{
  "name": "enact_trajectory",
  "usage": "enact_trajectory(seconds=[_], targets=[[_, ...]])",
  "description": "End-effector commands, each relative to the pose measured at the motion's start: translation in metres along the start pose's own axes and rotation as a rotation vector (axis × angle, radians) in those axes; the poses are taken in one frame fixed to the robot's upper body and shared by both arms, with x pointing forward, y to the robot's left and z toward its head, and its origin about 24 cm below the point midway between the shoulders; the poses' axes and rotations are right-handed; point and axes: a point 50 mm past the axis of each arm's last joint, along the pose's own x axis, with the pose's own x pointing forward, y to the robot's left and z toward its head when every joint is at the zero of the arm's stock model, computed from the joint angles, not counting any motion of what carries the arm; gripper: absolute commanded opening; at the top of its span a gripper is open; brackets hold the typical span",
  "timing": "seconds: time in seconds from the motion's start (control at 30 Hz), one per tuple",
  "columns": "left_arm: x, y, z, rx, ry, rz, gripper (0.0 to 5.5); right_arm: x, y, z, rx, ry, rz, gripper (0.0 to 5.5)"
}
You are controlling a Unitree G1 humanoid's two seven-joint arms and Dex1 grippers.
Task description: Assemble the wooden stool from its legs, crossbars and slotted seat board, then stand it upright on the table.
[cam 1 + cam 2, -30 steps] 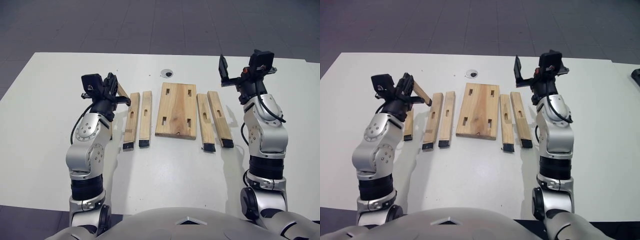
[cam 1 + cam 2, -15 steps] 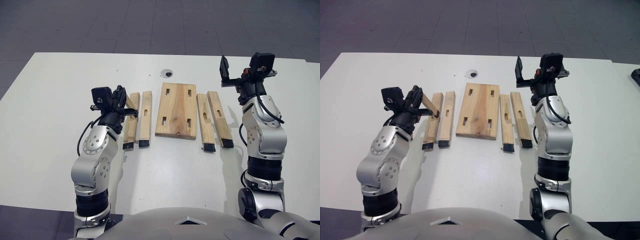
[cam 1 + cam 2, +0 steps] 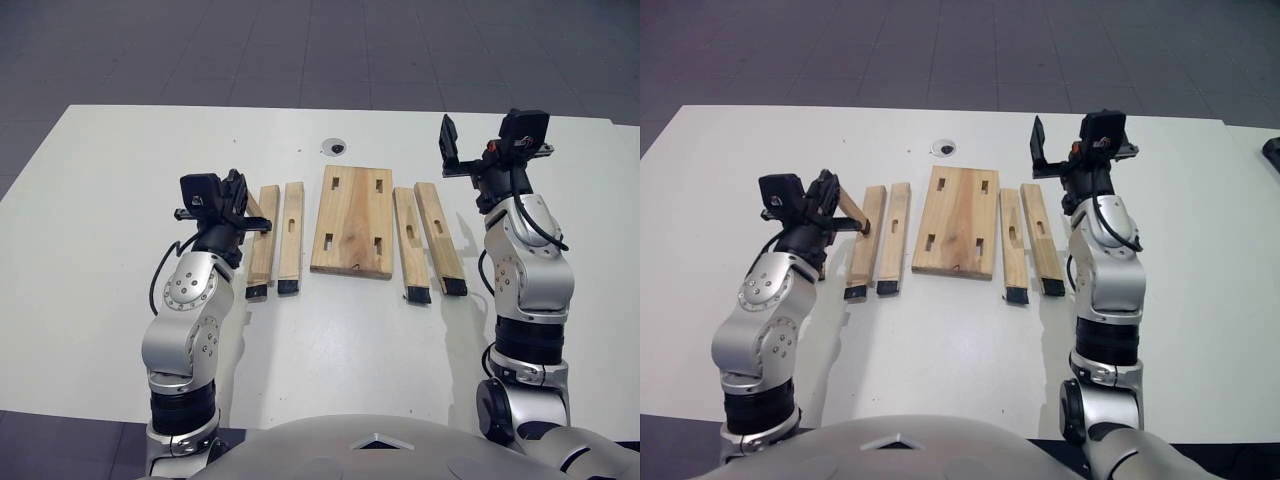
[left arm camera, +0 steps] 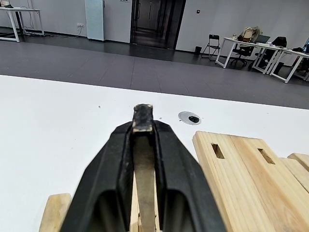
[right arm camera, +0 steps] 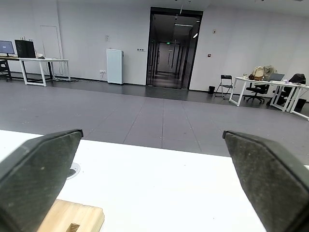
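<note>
1. Plain white table (image 3: 120,200) w/ small grey round insert (image 3: 335,147).
2. Pale wood seat board (image 3: 351,222), grain showing, 4 dark slots.
3. Four legs (image 3: 291,252): same pale wood, black end caps.
4. Pale wood crossbar (image 4: 144,169), dark tip.
5. Matte black left gripper (image 4: 143,126) & right gripper (image 5: 152,179).
6. Dark grey tiled floor (image 3: 300,50).

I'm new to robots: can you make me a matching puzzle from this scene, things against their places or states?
Things:
1. left gripper
2. right gripper
3. seat board
4. cable hole

States:
A. lying flat, two legs on either side
B. open, empty
C. set in the table, beyond the board
D. shut on a crossbar

Pairs: 1-D, 2-B, 3-A, 4-C
</note>
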Motion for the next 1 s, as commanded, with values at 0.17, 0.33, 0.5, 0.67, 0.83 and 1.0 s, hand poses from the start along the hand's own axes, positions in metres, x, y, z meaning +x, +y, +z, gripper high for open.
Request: enact_trajectory(seconds=[0.17, 0.33, 0.5, 0.67, 0.83, 1.0], targets=[[-0.004, 0.002, -0.012, 0.027, 0.045, 0.009, 0.43, -0.001, -0.001, -0.001, 0.008, 0.013, -0.004, 5.4], [-0.006, 0.006, -0.026, 0.041, 0.081, 0.033, 0.43, 0.0, 0.0, -0.001, 0.011, 0.013, 0.003, 5.4], [-0.003, 0.007, -0.035, 0.01, 0.089, 0.051, 0.43, 0.004, 0.003, 0.002, 0.008, 0.009, 0.026, 5.4], [0.006, 0.006, -0.028, -0.04, 0.05, 0.064, 0.43, 0.007, 0.004, 0.003, 0.006, 0.005, 0.037, 5.4], [0.006, 0.004, -0.031, -0.046, 0.055, 0.062, 0.43, 0.007, 0.005, 0.003, 0.007, 0.005, 0.039, 5.4], [-0.002, 0.007, -0.041, 0.03, 0.106, 0.049, 0.43, 0.005, 0.003, 0.004, 0.006, 0.005, 0.027, 5.4]])
